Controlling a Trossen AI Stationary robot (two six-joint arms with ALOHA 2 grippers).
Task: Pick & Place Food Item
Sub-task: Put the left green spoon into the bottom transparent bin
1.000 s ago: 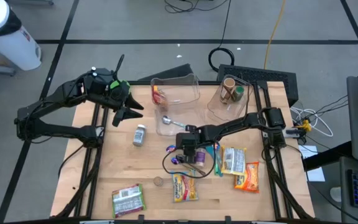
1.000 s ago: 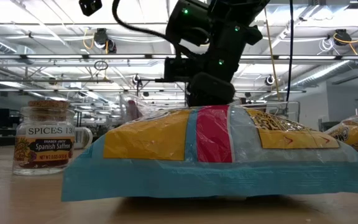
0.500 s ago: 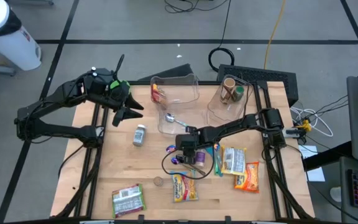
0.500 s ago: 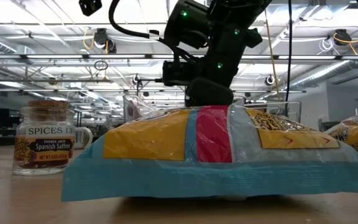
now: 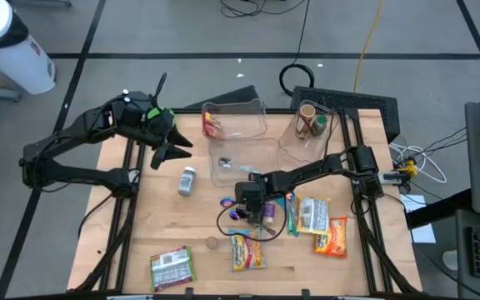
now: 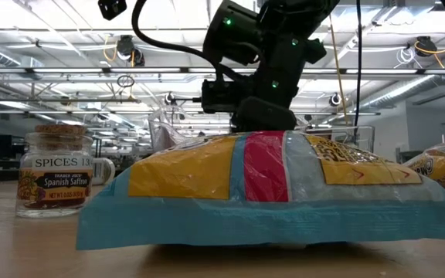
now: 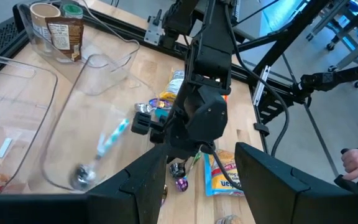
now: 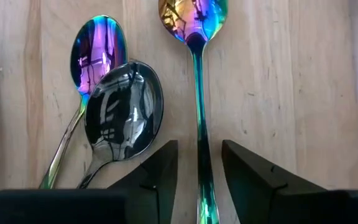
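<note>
The right claw [image 5: 252, 208] is hanging low over the middle of the wooden surface [image 5: 140, 225], and its two fingers [image 8: 157, 171] are straddling the handle of a rainbow-coloured spoon [image 8: 194, 56] that is lying flat on the wood. The fingers are standing a little apart on either side of that handle, and whether they are already pinching it cannot be told. Just beside this spoon, a silver spoon [image 8: 120, 115] is lying partly over a second rainbow spoon [image 8: 98, 46].

The left claw [image 5: 172, 150] is waiting near the far left part of the surface, released and grasping nothing.

In the low view, a yellow, red and blue snack bag [image 6: 261, 189] is lying flat at the near edge, in front of the right arm. A spice jar [image 6: 52, 174] is standing upright to its left. More snack packets [image 5: 323, 225] are lying to the right of the spoons, and a green packet [image 5: 172, 267] is lying near the front left corner. Three clear tubs [image 5: 236, 121] are sitting at the far side.
</note>
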